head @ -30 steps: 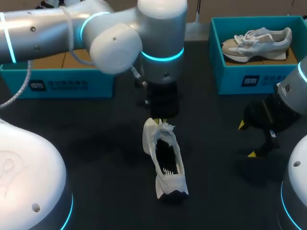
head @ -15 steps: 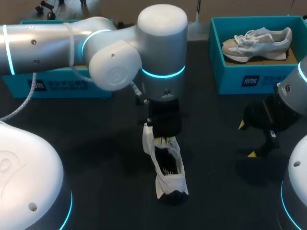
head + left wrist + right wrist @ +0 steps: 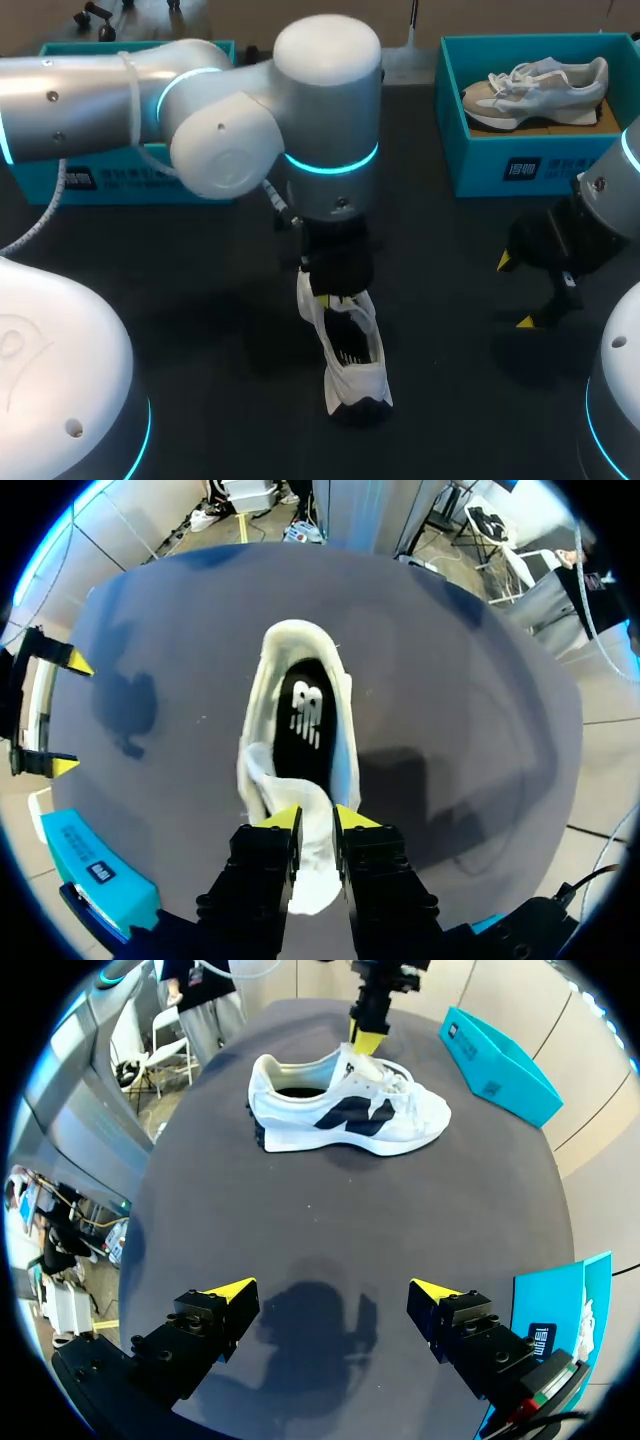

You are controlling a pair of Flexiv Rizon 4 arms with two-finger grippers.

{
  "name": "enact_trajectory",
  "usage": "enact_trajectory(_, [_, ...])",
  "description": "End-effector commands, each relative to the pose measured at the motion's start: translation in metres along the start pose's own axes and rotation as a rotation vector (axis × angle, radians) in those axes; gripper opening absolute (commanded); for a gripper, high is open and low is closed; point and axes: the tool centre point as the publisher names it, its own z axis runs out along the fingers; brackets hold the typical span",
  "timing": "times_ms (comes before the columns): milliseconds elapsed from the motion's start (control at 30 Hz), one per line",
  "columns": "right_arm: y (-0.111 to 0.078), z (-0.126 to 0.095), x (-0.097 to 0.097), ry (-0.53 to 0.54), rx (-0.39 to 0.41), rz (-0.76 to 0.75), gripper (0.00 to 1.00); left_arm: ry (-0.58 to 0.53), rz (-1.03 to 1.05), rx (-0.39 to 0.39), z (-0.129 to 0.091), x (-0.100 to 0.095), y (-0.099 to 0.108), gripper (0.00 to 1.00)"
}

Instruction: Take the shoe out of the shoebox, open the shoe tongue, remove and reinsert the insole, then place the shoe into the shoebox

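A white sneaker lies in the middle of the dark table, toe pointing away from me and heel near. Its black insole shows inside the opening. My left arm comes across from the left, and my left gripper stands over the front of the shoe, shut on the white tongue, which sits pinched between the yellow tips. In the right wrist view the same gripper meets the sneaker from above. My right gripper hovers open at the right, empty, well apart from the shoe.
A teal shoebox at the back right holds a second pale sneaker. Another teal box stands at the back left, partly behind my left arm. Bare dark table lies between the shoe and my right gripper.
My left gripper has come down and nearer over the shoe's front, so it now covers the crumpled tongue that showed before. The shoe and the right arm have stayed put.
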Motion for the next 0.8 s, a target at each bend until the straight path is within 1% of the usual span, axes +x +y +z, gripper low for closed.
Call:
enact_trajectory(33, [0.0, 0.0, 0.001, -0.002, 0.002, -0.001, 1.0, 0.012, -0.005, 0.019, 0.021, -0.008, -0.002, 0.2])
enact_trajectory(133, [0.0, 0.0, 0.001, -0.002, 0.002, -0.001, 1.0, 0.001, -0.013, 0.021, 0.017, -0.005, -0.006, 0.2])
enact_trajectory(267, [0.0, 0.0, 0.001, -0.002, 0.002, -0.001, 1.0, -0.037, -0.016, 0.006, -0.003, -0.001, -0.013, 0.22])
enact_trajectory(367, [0.0, 0.0, 0.001, -0.002, 0.002, -0.001, 1.0, -0.061, -0.026, -0.003, -0.021, 0.004, -0.022, 0.25])
enact_trajectory(433, [0.0, 0.0, 0.001, -0.002, 0.002, -0.001, 1.0, -0.065, -0.054, -0.018, -0.031, 0.006, -0.027, 0.3])
enact_trajectory(467, [0.0, 0.0, 0.001, -0.002, 0.002, -0.001, 1.0, -0.063, -0.071, -0.016, -0.035, 0.007, -0.029, 0.29])
enact_trajectory(533, [0.0, 0.0, 0.001, -0.002, 0.002, -0.001, 1.0, -0.05, -0.137, -0.011, -0.045, 0.008, -0.033, 0.31])
enact_trajectory(600, [0.0, 0.0, 0.001, -0.002, 0.002, -0.001, 1.0, -0.036, -0.181, 0.002, -0.049, 0.009, -0.035, 0.38])
enact_trajectory(633, [0.0, 0.0, 0.001, -0.002, 0.002, -0.001, 1.0, -0.024, -0.224, 0.007, -0.05, 0.01, -0.037, 0.46])
enact_trajectory(700, [0.0, 0.0, 0.001, -0.002, 0.002, -0.001, 1.0, 0.011, -0.385, 0.057, -0.052, 0.01, -0.042, 0.99])
enact_trajectory(767, [0.0, 0.0, 0.001, -0.002, 0.002, -0.001, 1.0, 0.078, -0.51, 0.175, -0.052, 0.01, -0.042, 1.0])
enact_trajectory(800, [0.0, 0.0, 0.001, -0.002, 0.002, -0.001, 1.0, 0.078, -0.51, 0.175, -0.052, 0.01, -0.042, 1.0])
